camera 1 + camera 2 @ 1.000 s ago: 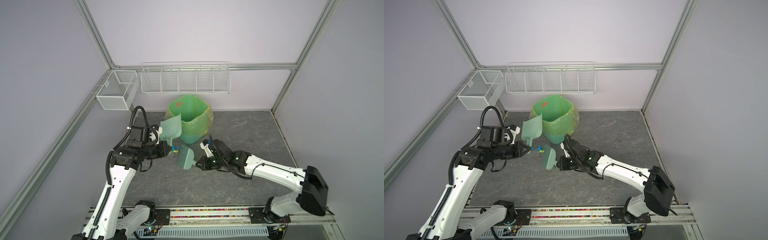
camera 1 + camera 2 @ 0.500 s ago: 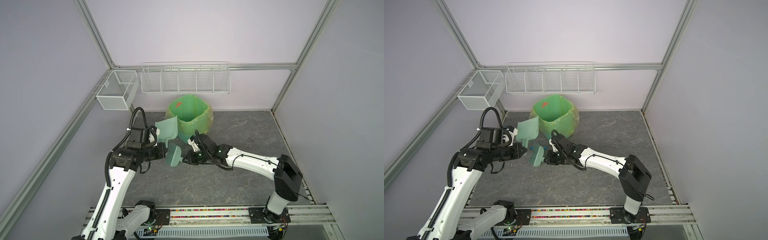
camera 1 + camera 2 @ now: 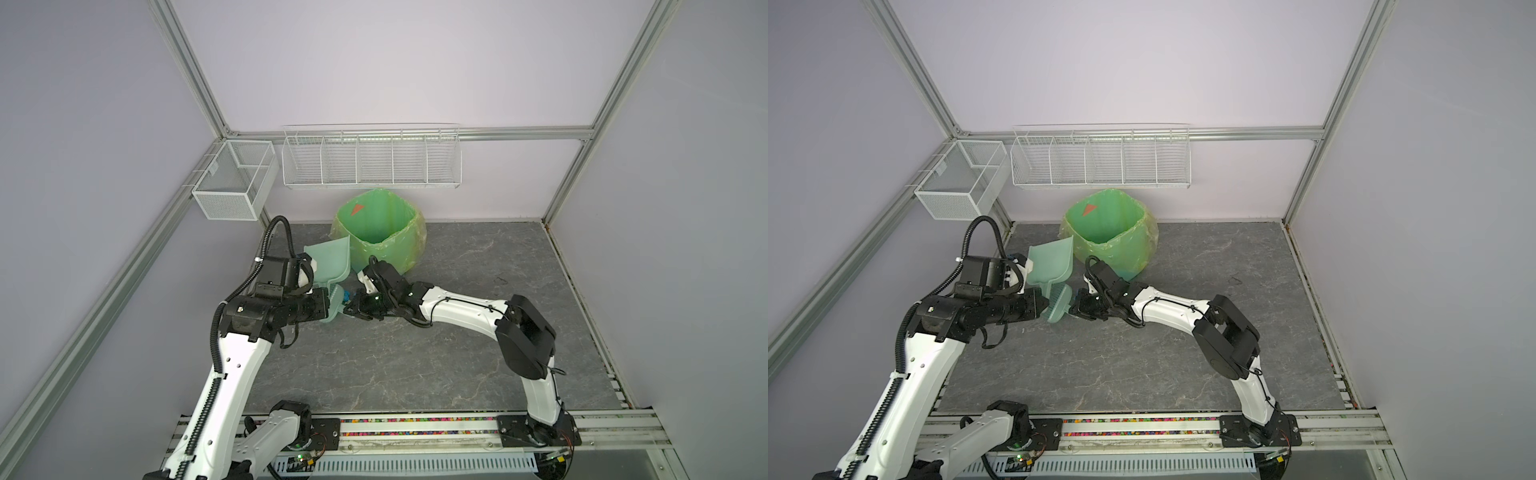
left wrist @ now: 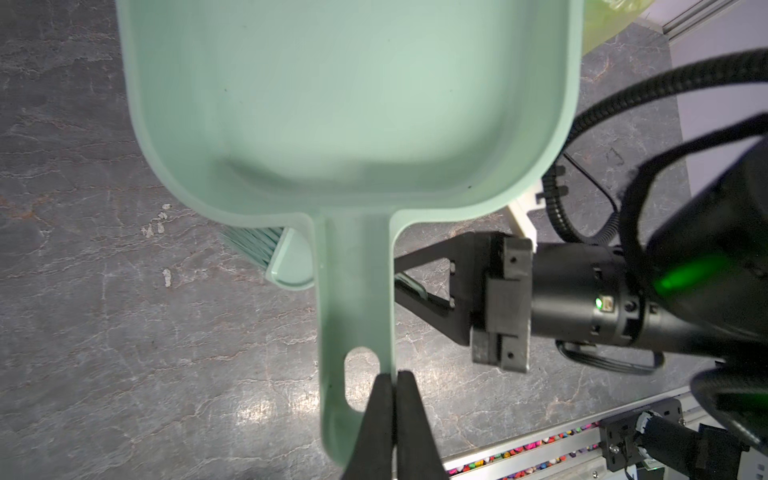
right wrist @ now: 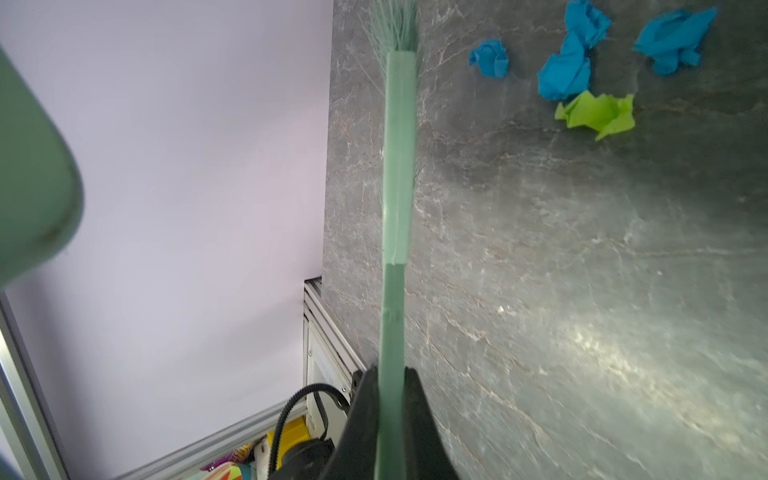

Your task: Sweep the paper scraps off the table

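Observation:
My left gripper (image 4: 394, 376) is shut on the handle of a mint-green dustpan (image 4: 353, 104), whose tray is empty. In both top views the dustpan (image 3: 330, 262) (image 3: 1050, 259) hangs tilted above the table (image 3: 415, 353), just left of the bin. My right gripper (image 5: 390, 374) is shut on the handle of a mint-green brush (image 5: 399, 166), whose bristles point away from it. Blue and lime-green paper scraps (image 5: 565, 70) lie on the table beside the brush head. A top view shows a blue scrap (image 3: 344, 296) between the brush (image 3: 334, 309) and my right gripper (image 3: 353, 309).
A bin lined with a green bag (image 3: 380, 228) stands at the back, right behind the dustpan. A white wire rack (image 3: 372, 162) and a mesh basket (image 3: 232, 183) hang on the walls. The left wall and frame rail (image 5: 316, 299) run well away from the brush.
My right arm has swung left, carrying the brush across to just below the dustpan. The dustpan has shifted slightly left. Both grips stay the same.

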Controlling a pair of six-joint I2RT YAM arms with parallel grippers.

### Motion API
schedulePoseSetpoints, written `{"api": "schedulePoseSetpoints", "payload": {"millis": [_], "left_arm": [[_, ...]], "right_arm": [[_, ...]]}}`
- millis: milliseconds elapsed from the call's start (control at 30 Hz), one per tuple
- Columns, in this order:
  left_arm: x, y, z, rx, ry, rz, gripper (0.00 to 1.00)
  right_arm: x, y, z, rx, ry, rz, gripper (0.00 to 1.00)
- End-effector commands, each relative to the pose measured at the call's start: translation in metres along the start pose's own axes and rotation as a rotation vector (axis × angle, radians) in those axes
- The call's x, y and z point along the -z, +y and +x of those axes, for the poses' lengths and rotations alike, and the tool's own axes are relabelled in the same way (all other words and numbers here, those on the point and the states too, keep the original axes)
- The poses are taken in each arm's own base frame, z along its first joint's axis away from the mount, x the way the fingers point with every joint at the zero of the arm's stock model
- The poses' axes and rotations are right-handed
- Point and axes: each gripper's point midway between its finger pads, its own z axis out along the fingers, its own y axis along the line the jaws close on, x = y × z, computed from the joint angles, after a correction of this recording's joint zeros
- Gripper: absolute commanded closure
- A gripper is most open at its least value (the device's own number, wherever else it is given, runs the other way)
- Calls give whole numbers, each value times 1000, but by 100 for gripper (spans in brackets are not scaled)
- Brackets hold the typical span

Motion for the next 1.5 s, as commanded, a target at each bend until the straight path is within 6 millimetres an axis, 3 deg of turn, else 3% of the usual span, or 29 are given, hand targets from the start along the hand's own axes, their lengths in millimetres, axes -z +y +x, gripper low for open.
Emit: {"api": "schedulePoseSetpoints", "payload": {"millis": [0, 233, 467, 600, 800, 1000, 1267, 1467], "left_arm": [[0, 5, 5, -18, 16, -24, 100], [-6, 8, 13, -14, 34, -22, 100], [-13, 13, 24, -19, 56, -50, 100], [-15, 10, 27, -17, 67, -34, 100], [-12, 8, 30, -23, 66, -46, 100], [-17, -3, 42, -36, 83, -35, 100], [-18, -10, 56, -34, 91, -27, 100], [-31, -29, 74, -77, 115, -19, 100]], "right_arm": [[-7, 9, -17, -72, -26, -49, 93], [-9, -18, -36, -136, -61, -10, 93], [5, -46, -45, -181, -73, 40, 93], [6, -50, -46, -205, -71, 33, 93], [4, -60, -35, -238, -47, 33, 93], [15, -79, -22, -261, -41, 59, 93], [46, -101, -6, -259, -44, 102, 93], [77, -131, 10, -270, -43, 159, 93]]}}
